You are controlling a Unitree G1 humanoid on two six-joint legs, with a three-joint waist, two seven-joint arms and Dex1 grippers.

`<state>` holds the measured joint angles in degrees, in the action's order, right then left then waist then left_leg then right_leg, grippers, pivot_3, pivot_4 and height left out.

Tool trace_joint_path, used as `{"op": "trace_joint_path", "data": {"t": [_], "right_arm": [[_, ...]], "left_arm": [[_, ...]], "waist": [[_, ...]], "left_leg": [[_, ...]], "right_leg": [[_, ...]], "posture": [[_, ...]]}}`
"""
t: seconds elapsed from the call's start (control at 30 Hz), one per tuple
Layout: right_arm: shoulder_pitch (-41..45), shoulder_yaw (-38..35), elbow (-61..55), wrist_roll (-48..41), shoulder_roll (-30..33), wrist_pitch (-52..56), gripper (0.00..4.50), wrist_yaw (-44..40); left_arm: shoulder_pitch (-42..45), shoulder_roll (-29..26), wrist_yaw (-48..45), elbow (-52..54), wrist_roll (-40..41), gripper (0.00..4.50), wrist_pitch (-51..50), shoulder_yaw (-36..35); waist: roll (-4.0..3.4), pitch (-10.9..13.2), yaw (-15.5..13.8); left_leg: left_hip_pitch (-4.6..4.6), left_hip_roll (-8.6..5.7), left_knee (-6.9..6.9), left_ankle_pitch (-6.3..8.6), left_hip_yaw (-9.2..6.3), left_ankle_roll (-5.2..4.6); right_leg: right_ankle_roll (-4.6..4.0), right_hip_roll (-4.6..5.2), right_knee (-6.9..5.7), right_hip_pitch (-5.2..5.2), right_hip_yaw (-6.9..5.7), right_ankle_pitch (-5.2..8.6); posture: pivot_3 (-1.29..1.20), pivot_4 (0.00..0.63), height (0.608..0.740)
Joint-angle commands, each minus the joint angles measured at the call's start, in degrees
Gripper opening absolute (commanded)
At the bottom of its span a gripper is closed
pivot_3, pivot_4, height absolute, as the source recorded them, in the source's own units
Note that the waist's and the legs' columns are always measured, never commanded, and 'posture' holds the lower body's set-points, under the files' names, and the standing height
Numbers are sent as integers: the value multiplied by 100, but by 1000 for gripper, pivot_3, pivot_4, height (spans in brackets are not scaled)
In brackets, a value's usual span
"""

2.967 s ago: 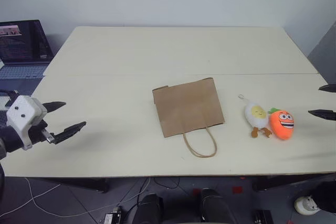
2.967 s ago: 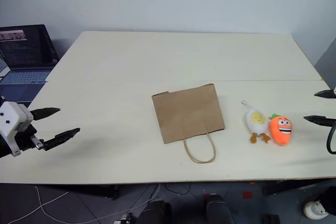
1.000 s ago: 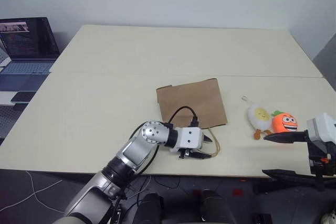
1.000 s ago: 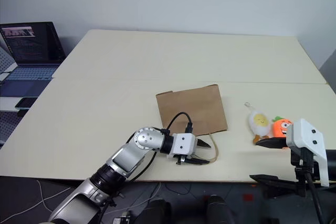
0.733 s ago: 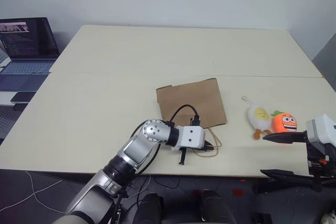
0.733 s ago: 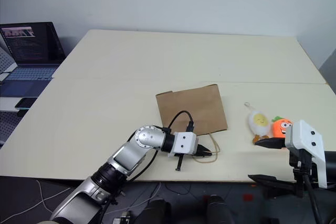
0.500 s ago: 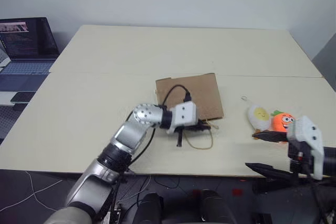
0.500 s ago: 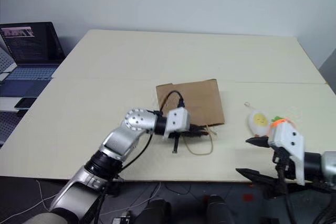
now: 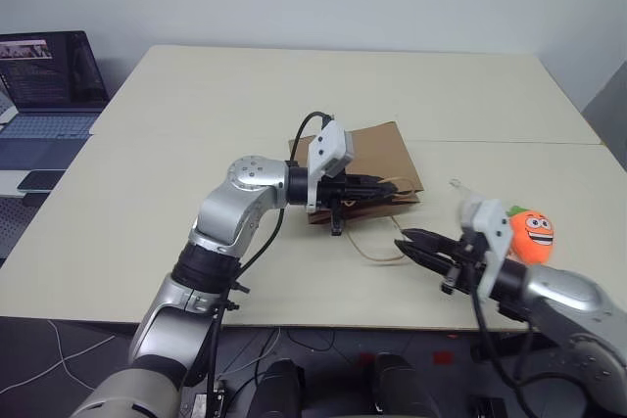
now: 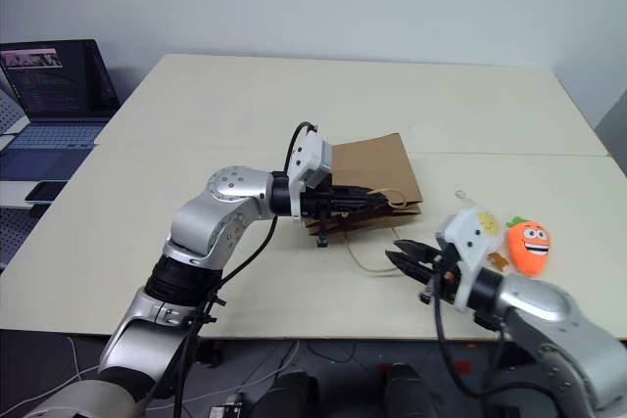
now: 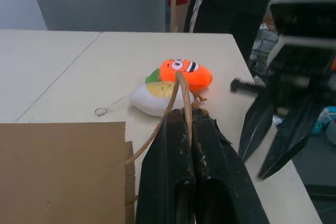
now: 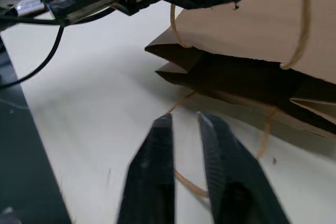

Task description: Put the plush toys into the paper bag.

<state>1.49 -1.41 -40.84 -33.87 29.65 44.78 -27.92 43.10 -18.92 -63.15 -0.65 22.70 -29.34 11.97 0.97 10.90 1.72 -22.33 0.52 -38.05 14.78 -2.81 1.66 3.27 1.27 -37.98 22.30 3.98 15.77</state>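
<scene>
1. The left hand [image 9: 377,186] is clamped shut on the upper cord handle [image 11: 181,90] of the paper bag [image 9: 377,156], pointing level across the bag's mouth toward the robot's right, with that edge of the bag lifted off the tabletop [image 9: 196,134].
2. The right hand [image 10: 409,259] looks closed with nothing between its fingers, though the right wrist view leaves a narrow gap between them. It sits low, near the front edge of the tabletop, aimed at the bag's mouth, its tips just above the lower handle [image 12: 189,184] lying loose on the surface.
3. The bag lies with its long axis running away from the robot and its mouth facing the robot; the right wrist view shows the mouth partly parted.
4. The egg toy [image 11: 155,94] and carrot toy [image 9: 531,232] lie touching, side by side, to the right of the bag, just beyond the right hand.
5. The right hand is by far the nearer to both toys; I judge that it will first open the bag by its lower handle or side while the left holds the mouth up.
</scene>
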Motion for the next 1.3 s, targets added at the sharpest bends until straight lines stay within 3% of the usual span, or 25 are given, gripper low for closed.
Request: {"op": "trace_joint_path", "data": {"t": [0.03,0.3,0.93,1.3], "right_arm": [[257,387,319,532,-383,-419,18,428],[675,1098,1384,1519,-1317,-1273,18,935],[1610,960,4795,2828,-2846,-3640,18,1881],[1496,1089,5426,3075,-3044,-4084,18,1802]], "left_arm": [[167,86,118,226,249,0,-203,-159],[154,188,318,369,427,0,-437,-166],[221,169,746,527,879,0,-1003,-499],[1482,-158,1249,-145,812,0,-663,-1385]], "waist": [[0,0,3],[0,0,5],[-1,0,20],[2,-2,33]], "left_leg": [[0,0,0,0,0,0],[0,1,3,0,-3,0],[0,3,9,0,-8,1],[22,2,7,-2,-7,3]], "right_leg": [[0,0,0,0,-1,0],[-2,-1,-1,3,-3,-1],[-11,0,-6,8,-3,-6],[-21,-2,-7,-5,0,-12]], "posture": [[0,150,740],[0,150,740],[0,150,740],[0,150,740]]}}
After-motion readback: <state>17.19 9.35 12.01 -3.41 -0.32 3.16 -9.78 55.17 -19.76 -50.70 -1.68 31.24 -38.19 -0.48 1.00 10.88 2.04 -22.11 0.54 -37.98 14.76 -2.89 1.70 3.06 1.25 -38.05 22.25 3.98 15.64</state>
